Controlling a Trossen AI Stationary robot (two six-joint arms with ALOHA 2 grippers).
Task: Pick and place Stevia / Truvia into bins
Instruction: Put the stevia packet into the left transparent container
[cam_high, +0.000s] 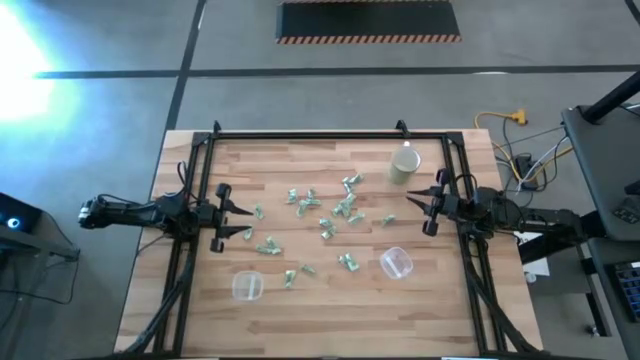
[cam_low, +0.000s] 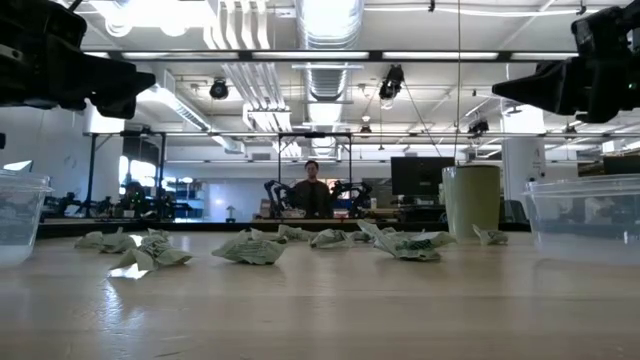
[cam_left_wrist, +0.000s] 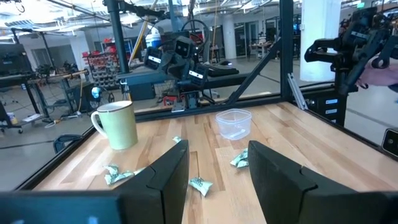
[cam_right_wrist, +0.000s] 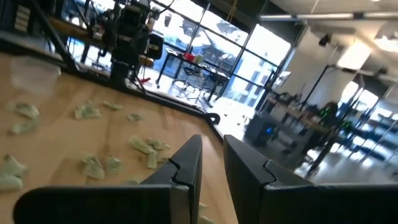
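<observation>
The sachets (cam_high: 325, 215) lie scattered over the middle of the wooden surface (cam_high: 300, 320), most of them crumpled, pale green and white; in no view is the print on them large enough to read, so no brand name can be told. Two clear bins stand on the near part of the surface: one bin (cam_high: 247, 286) on the left side and the other bin (cam_high: 396, 263) on the right side, both apart from the main group of sachets, and I cannot see any sachet inside them. A beige cup (cam_high: 404, 166) stands at the far right of the surface, and no writing shows on it. The left end effector (cam_high: 236, 220) hovers at the left edge of the surface, just beside the nearest sachets, with its fingers released and a clear gap between them; it grasps nothing. The right end effector (cam_high: 419, 207) hovers at the right edge, between the cup and the right bin; its fingers stand close together with only a narrow gap, and nothing is between them. In the low view a person (cam_low: 312, 190) stands far behind the surface in the room.
</observation>
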